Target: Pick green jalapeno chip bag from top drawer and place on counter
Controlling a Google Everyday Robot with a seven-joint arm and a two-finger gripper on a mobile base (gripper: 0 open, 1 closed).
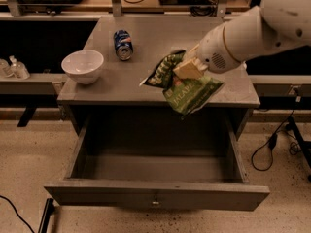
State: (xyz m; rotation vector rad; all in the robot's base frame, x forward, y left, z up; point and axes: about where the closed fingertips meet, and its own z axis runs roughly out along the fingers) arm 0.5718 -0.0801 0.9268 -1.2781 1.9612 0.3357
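The green jalapeno chip bag (187, 87) hangs crumpled in the air above the front right part of the counter (146, 76). My gripper (188, 69) comes in from the upper right on a white arm and is shut on the bag's middle. The bag's lower end droops past the counter's front edge. The top drawer (155, 194) is pulled wide open below, and its inside shows nothing in it. Its small metal knob (155, 202) sits at the middle of the front panel.
A white bowl (82, 66) stands at the counter's front left. A blue soda can (123, 44) lies behind it toward the middle. Benches and cables run along the back. A black cable (272, 144) hangs at the right of the cabinet.
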